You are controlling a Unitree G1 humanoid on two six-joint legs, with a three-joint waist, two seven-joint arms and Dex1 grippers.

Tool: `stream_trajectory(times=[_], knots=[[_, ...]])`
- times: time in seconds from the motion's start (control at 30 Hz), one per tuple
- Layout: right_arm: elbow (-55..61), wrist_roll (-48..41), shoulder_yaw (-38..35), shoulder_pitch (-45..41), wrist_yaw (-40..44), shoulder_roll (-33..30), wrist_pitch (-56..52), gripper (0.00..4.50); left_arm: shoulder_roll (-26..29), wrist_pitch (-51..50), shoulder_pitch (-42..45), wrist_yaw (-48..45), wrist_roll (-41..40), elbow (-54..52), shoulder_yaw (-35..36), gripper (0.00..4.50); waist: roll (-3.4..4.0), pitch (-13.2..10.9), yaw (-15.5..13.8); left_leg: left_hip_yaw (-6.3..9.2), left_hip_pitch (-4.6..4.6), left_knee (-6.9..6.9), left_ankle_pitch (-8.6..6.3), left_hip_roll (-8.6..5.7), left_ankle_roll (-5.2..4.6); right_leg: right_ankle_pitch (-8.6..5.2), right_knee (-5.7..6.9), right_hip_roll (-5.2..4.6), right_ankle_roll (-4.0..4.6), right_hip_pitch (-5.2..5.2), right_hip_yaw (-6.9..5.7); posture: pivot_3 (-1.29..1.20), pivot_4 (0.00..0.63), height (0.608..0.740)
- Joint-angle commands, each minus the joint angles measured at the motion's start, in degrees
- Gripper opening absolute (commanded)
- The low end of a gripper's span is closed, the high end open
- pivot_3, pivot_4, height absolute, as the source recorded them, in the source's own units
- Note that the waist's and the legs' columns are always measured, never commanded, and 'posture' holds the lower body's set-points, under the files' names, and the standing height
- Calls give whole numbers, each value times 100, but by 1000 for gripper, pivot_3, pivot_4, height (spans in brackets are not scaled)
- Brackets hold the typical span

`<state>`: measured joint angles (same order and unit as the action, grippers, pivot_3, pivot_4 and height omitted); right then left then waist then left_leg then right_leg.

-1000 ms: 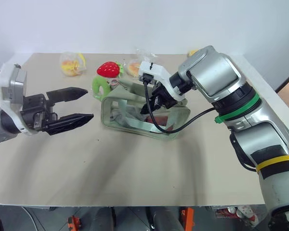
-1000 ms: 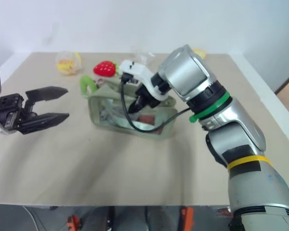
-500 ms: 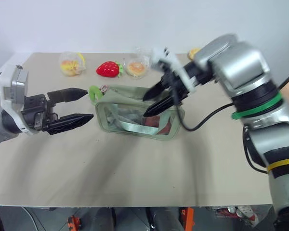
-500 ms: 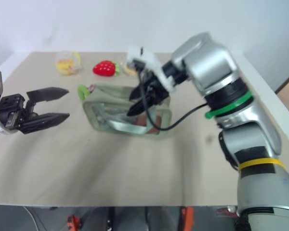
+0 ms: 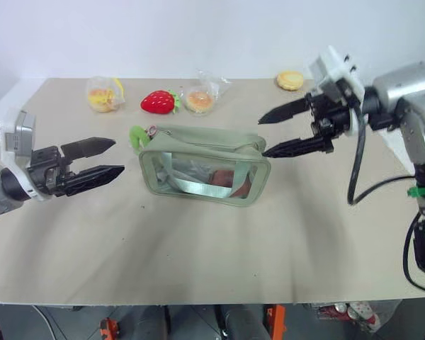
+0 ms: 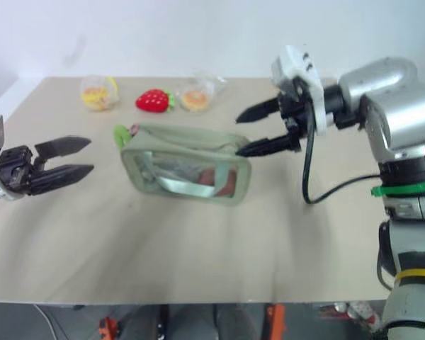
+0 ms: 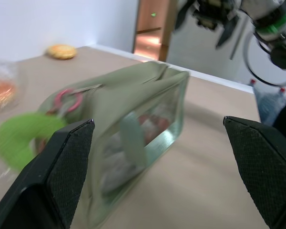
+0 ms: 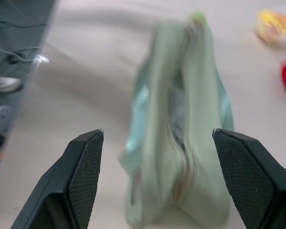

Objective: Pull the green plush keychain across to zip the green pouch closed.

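The green pouch (image 5: 205, 166) stands on the table, its clear side panel facing me. The green plush keychain (image 5: 138, 134) hangs on a pink clasp (image 7: 69, 95) at the pouch's left end. The left wrist view shows the keychain (image 7: 24, 138) close up, beside the pouch (image 7: 133, 109). My left gripper (image 5: 117, 157) hovers open and empty just left of the keychain, apart from it. Open and empty too, my right gripper (image 5: 263, 137) is held above the pouch's right end, pointing left along it. The right wrist view looks down the length of the pouch (image 8: 181, 133).
A red plush strawberry (image 5: 159, 101) lies behind the pouch. Clear bags of food (image 5: 105, 94) (image 5: 200, 99) and a round pastry (image 5: 290, 80) sit along the table's far edge. Bare tabletop (image 5: 198, 248) stretches in front of the pouch.
My right gripper opened, let go of the pouch's top and drew off up and to the right. The pouch settled back on the table. My left gripper drifted slightly left.
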<state>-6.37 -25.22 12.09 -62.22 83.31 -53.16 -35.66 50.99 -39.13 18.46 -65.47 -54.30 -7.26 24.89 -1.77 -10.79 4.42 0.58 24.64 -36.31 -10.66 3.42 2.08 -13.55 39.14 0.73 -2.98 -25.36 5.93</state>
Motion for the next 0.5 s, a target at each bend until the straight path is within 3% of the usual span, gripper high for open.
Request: stream_trajectory(times=[0.03,0.2,0.5], knots=[[631,-55,-714,464,-552,-166,-69,3776,92,48,49,6,19,144,209,4500,4,-2,2,-2,0,2,0,0,0,1,0,0,-1,-2,3,0,150,740],[1126,-285,-1179,1062,-1156,-75,-528,3776,32,69,206,14,87,303,57,4500,1,0,-8,3,0,1,0,-2,0,-2,0,1,-3,5,3,0,150,740],[1871,-459,-1252,1982,-1511,-85,-827,3776,-127,14,238,207,-1,251,73,4500,0,0,-6,-5,-3,-4,0,-4,0,0,0,1,-5,6,17,0,150,740]])
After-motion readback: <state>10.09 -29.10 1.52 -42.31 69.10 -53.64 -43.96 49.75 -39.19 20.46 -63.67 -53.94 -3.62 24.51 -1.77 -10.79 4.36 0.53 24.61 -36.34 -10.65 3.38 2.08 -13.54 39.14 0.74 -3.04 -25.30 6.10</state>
